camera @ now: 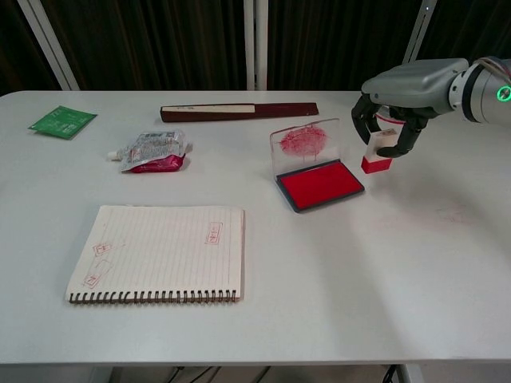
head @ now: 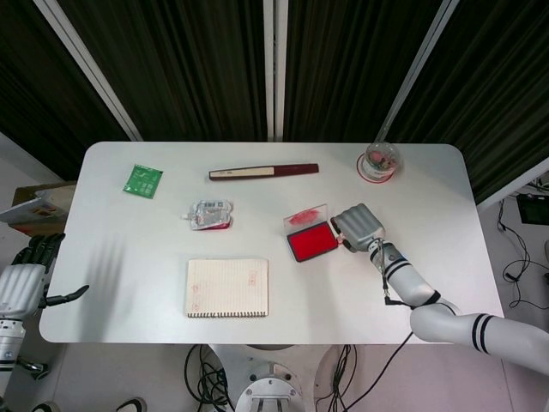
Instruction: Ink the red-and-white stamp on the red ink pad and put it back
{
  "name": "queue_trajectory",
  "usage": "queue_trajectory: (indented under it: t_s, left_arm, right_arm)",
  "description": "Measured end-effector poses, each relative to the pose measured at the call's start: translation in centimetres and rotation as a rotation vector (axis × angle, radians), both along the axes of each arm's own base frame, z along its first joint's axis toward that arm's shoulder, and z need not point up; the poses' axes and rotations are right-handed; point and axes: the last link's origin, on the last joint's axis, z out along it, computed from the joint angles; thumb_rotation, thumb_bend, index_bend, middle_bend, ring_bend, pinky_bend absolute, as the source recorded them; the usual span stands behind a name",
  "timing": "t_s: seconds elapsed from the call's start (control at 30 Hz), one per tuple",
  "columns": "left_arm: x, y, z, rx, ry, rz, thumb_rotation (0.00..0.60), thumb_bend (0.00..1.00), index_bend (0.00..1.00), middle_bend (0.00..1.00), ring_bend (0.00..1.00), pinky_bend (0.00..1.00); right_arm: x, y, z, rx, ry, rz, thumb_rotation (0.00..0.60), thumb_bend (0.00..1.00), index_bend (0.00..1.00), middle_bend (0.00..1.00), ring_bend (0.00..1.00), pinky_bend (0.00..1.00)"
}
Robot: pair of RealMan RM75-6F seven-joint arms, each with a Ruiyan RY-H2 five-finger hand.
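The right hand (camera: 393, 104) grips the red-and-white stamp (camera: 378, 152) in closed fingers, red face down, just off the red ink pad (camera: 321, 184) at its 3 o'clock, poised for inking, while the left hand (head: 24, 279) idles open off the tabletop (camera: 335, 271).

No legible text: faint red stamp marks on the notebook (camera: 157, 253), unreadable print on the pouch (camera: 152, 150).

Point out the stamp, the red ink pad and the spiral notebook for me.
stamp (camera: 376, 158), chest view, on its red base below the right hand's fingers.
red ink pad (camera: 320, 183), chest view, middle of the red inked surface.
spiral notebook (camera: 160, 251), chest view, middle of the open lined page.
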Motion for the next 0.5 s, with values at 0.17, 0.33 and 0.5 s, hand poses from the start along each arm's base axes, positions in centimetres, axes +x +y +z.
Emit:
queue_trajectory:
  t_s: [0.17, 0.33, 0.5]
  left_arm:
    - [-0.3, 0.1, 0.1, 0.001, -0.004, 0.009, 0.251, 0.08, 0.0, 0.08, 0.08, 0.19]
    - [-0.6, 0.1, 0.1, 0.001, -0.006, 0.015, 0.253, 0.08, 0.0, 0.08, 0.08, 0.19]
    - [-0.7, 0.1, 0.2, 0.003, -0.007, 0.018, 0.251, 0.08, 0.0, 0.08, 0.08, 0.19]
  right_arm:
    - [0.9, -0.5, -2.0, 0.017, 0.022, 0.009, 0.6, 0.32, 0.6, 0.55, 0.92, 1.0]
    - [1.4, -0.6, -3.1, 0.009, 0.035, 0.03, 0.6, 0.32, 0.6, 0.55, 0.92, 1.0]
    - [1.9, -0.7, -3.9, 0.014, 0.035, 0.039, 0.6, 0.32, 0.61, 0.55, 0.92, 1.0]
